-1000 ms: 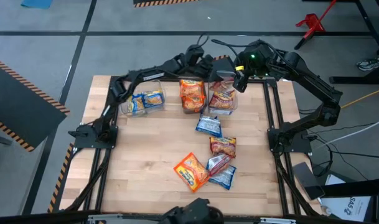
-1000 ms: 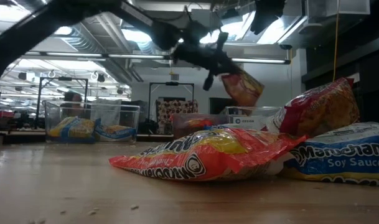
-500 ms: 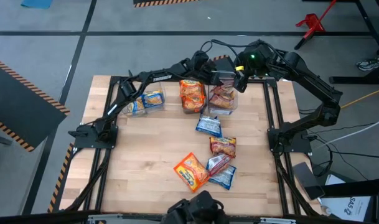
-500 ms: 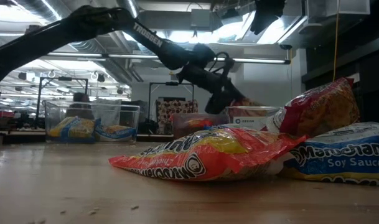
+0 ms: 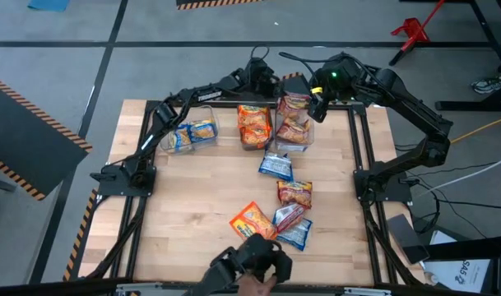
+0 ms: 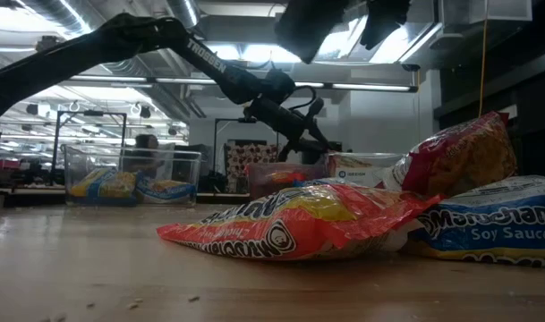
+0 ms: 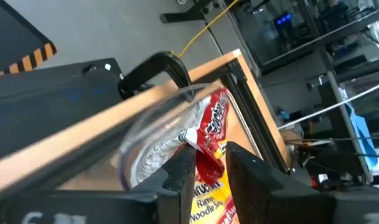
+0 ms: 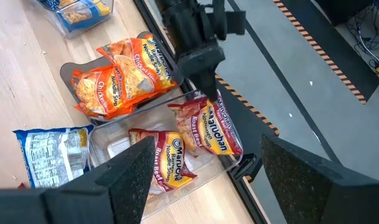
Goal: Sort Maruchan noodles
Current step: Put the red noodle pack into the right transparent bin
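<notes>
The left arm stretches across the far edge of the wooden desk (image 5: 192, 181), its left hand (image 5: 271, 85) poised over the far rim of the clear bin (image 5: 293, 136) that holds the red-and-silver packets. In the left wrist view its fingers (image 7: 180, 168) stand slightly apart with the top edge of a red packet (image 8: 211, 127) between them; whether they pinch it or have let go cannot be told. That packet leans upright against the bin's far wall, with one more red packet (image 8: 161, 155) lying lower in the same bin. The right arm waits bent above the far right corner of the desk, its right hand (image 8: 201, 174) hanging over that bin with fingers wide apart and nothing between them. Three bins line the far side: the left bin (image 5: 188, 134) holds two blue-and-yellow packets, the middle bin (image 5: 253, 125) holds two orange packets. Loose on the desk lie five: a blue packet (image 5: 276, 166), a red packet (image 5: 294, 192), an orange packet (image 5: 252, 226), another red one (image 5: 288, 216) and another blue one (image 5: 296, 235).
</notes>
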{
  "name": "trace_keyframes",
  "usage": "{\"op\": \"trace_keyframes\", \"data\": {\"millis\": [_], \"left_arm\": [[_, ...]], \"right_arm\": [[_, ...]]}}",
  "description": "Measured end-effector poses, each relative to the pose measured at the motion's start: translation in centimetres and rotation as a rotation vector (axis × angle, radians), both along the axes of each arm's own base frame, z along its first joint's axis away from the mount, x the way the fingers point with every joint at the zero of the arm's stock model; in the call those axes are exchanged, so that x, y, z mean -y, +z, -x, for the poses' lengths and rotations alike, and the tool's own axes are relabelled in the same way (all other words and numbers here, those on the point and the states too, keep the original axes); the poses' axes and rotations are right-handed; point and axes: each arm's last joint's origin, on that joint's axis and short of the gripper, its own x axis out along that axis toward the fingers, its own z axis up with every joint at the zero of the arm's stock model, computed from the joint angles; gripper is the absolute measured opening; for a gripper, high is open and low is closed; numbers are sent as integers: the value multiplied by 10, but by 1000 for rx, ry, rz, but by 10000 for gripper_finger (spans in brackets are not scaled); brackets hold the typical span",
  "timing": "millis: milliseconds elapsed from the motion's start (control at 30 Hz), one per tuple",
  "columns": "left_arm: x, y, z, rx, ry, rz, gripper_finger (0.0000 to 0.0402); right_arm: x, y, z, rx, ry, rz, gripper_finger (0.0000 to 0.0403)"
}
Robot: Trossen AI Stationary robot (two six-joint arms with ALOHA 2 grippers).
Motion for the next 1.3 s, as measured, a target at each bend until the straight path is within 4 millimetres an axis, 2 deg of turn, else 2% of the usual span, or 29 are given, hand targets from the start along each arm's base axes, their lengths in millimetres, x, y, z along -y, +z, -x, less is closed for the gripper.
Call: {"op": "trace_keyframes", "data": {"millis": [200, 467, 567, 700, 800, 967, 1133, 1300], "left_arm": [[-11, 9, 9, 64, -101, 54, 84], [-17, 58, 8, 160, -140, -36, 80], [-29, 82, 23, 187, -181, -18, 79], [-47, 120, 58, 256, -204, -27, 79], [-47, 150, 86, 270, -191, -42, 78], [-36, 194, 124, 231, -114, -175, 78], [-16, 223, 143, 165, -54, -302, 78], [-4, 230, 150, 89, -27, -333, 78]], "right_arm": [[0, 0, 0, -7, 0, -3, 278], [5, -2, -4, -16, -26, 32, 278], [18, -12, -12, 6, -35, 10, 278], [42, -48, -22, 15, -68, -6, 278], [60, -83, -25, 52, -118, 7, 278], [81, -135, -23, 144, -196, 46, 278], [96, -179, -23, 161, -261, 15, 278], [108, -211, -35, 117, -263, 2, 278]]}}
